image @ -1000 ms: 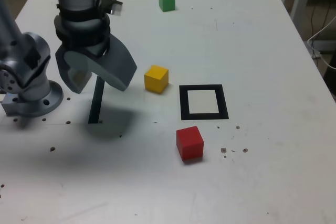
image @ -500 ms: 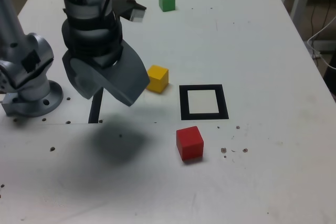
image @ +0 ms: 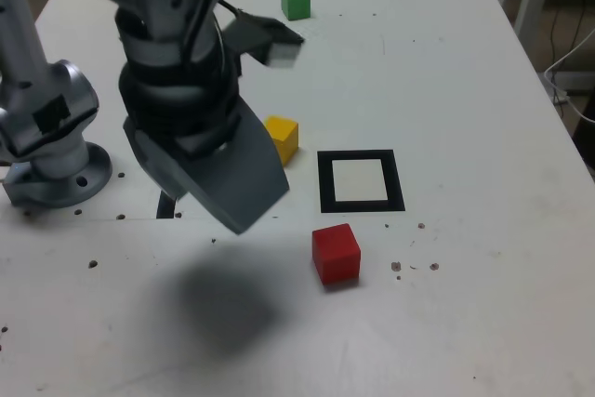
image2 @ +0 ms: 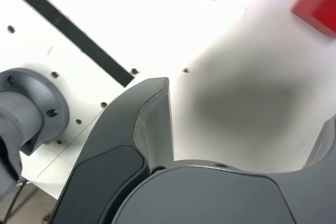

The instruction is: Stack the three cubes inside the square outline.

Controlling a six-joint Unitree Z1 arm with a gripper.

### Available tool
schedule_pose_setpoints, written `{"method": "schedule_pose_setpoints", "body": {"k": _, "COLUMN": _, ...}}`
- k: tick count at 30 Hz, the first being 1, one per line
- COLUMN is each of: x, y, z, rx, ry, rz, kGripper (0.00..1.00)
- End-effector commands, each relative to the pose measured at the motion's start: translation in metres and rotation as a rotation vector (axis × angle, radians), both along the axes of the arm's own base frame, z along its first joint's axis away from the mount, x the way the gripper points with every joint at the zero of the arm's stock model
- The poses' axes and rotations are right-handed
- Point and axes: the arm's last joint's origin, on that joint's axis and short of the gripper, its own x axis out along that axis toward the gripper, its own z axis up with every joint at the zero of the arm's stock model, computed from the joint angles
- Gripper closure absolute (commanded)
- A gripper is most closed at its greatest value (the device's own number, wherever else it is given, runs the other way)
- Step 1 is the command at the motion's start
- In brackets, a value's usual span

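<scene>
Right now the hand (image: 216, 183) hangs above the white worktop (image: 465, 90) with nothing in it, its jaws spread apart; the wrist view shows bare worktop and shadow between the two dark fingers (image2: 152, 114). None of the cubes is stacked yet. The red cube (image: 336, 253) sits just outside the square outline (image: 361, 181), at about seven o'clock from it in the exterior view, close to the frame but not touching. The yellow cube (image: 283, 137) lies near the outline at about ten o'clock, partly hidden behind the hand, and the green cube (image: 296, 1) stands well apart, toward twelve o'clock at the far end of the worktop. The outline holds nothing: its white centre is bare. Judging by the red corner (image2: 315, 6) showing at the edge of the wrist view, the red cube seems the likely first pick. To do that well, the hand should come over the cube's middle, turn so its fingers face two flat opposite sides and not the corners, descend straight, and close only once both fingers flank the cube. A narrow black strip (image2: 73, 32) lies near the arm's base (image: 56, 174) and is no part of the target.
</scene>
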Motion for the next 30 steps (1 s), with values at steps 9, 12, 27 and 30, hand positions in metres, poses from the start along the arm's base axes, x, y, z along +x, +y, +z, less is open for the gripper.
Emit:
{"method": "schedule_pose_setpoints", "body": {"k": 9, "x": 0.020, "y": -0.022, "z": -0.007, "rx": 0.029, "ry": -0.007, "rz": -0.133, "kGripper": 0.02}}
{"method": "schedule_pose_setpoints", "body": {"k": 12, "x": 0.025, "y": -0.025, "z": -0.006, "rx": 0.029, "ry": -0.023, "rz": -0.168, "kGripper": 0.02}}
{"method": "schedule_pose_setpoints", "body": {"k": 27, "x": 0.041, "y": -0.034, "z": -0.006, "rx": 0.054, "ry": -0.055, "rz": -0.300, "kGripper": 0.02}}
{"method": "schedule_pose_setpoints", "body": {"k": 30, "x": 0.045, "y": -0.032, "z": -0.007, "rx": 0.063, "ry": -0.060, "rz": -0.311, "kGripper": 0.02}}
